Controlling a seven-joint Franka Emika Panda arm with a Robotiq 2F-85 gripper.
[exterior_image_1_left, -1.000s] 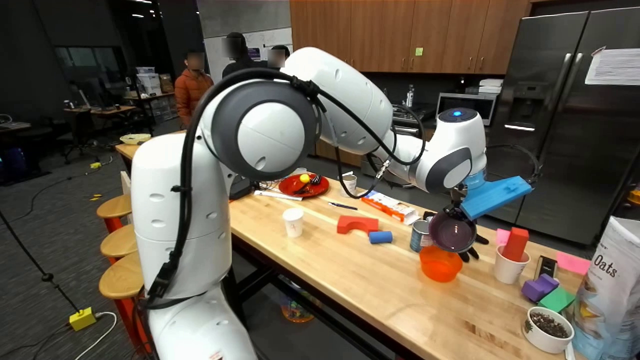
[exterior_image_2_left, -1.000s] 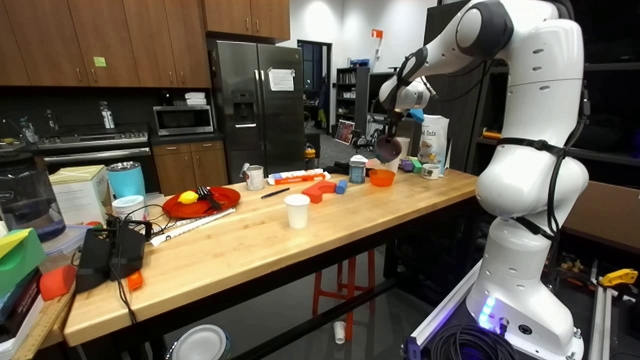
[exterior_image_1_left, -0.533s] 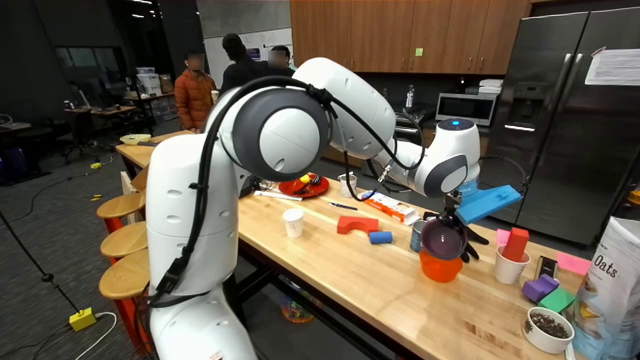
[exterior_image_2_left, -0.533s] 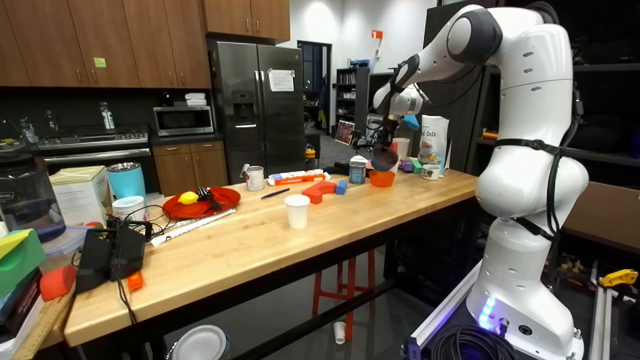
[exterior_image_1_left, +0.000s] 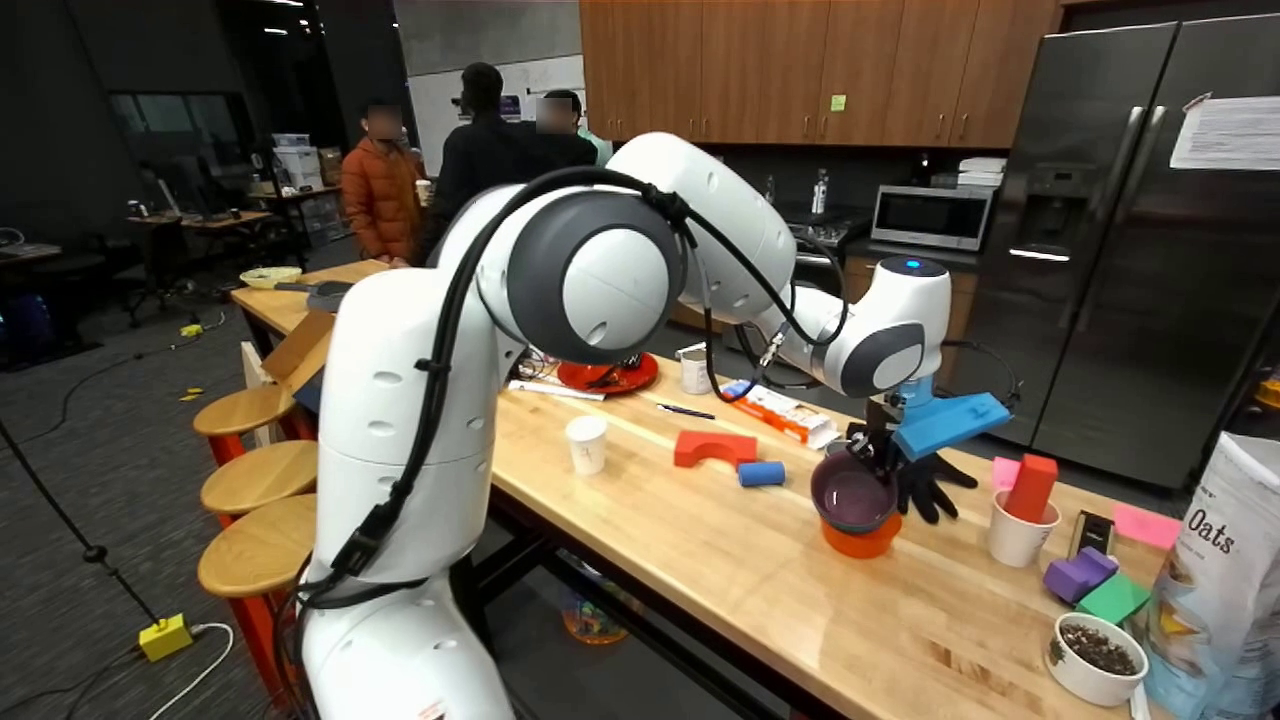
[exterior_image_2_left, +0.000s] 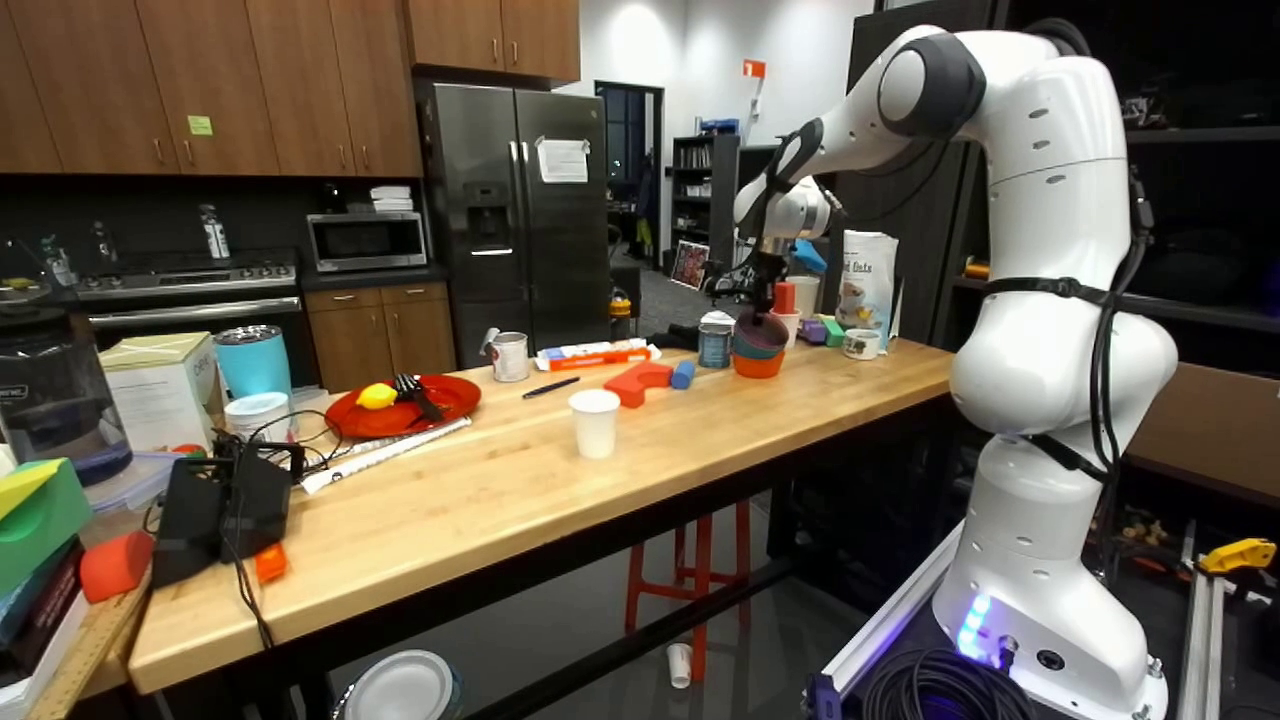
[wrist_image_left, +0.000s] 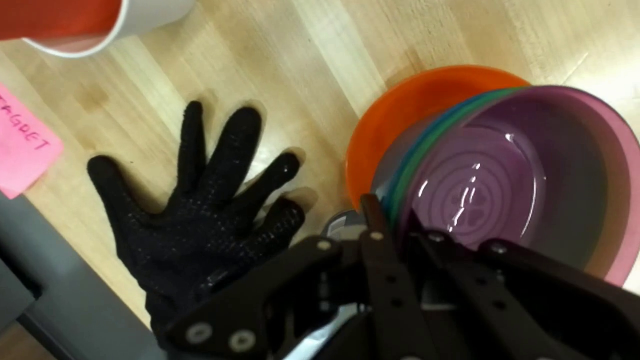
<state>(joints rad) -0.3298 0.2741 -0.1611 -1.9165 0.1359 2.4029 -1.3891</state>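
Pinching a round purple plastic bowl (wrist_image_left: 480, 170) with the end effector (wrist_image_left: 392, 212). Only rim-held, so could swivel into the round orange plastic bowl (wrist_image_left: 395, 110).

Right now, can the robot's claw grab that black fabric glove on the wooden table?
Probably not: the claw is busy pinching the rim of a shiny round purple bowl, though the glove lies close by.
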